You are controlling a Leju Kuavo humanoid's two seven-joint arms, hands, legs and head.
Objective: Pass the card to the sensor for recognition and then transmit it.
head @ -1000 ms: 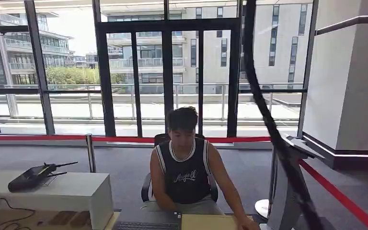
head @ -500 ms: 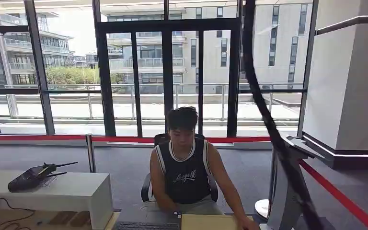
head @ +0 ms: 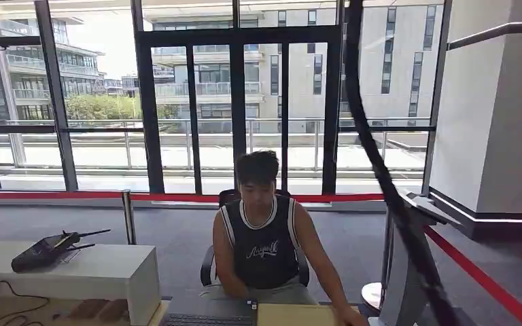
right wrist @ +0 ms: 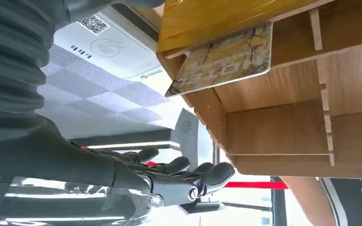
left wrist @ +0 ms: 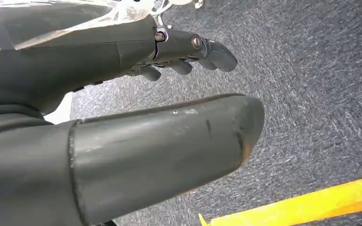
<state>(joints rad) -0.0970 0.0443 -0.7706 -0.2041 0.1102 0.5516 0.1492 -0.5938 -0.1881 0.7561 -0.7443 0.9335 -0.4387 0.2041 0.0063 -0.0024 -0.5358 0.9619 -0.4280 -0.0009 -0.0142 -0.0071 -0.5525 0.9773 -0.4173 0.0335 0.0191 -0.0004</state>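
Meanwhile right robot hand [right wrist: 169,176] empty, fingers extended, near card [right wrist: 224,59] in wooden holder [right wrist: 283,127].

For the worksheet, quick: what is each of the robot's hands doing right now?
Left hand: open, holds nothing, over grey carpet.
Right hand: open, holds nothing; the card sits apart in the wooden rack.

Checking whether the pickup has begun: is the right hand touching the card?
Apart. Right wrist view shows bare wood between the right hand and the card.
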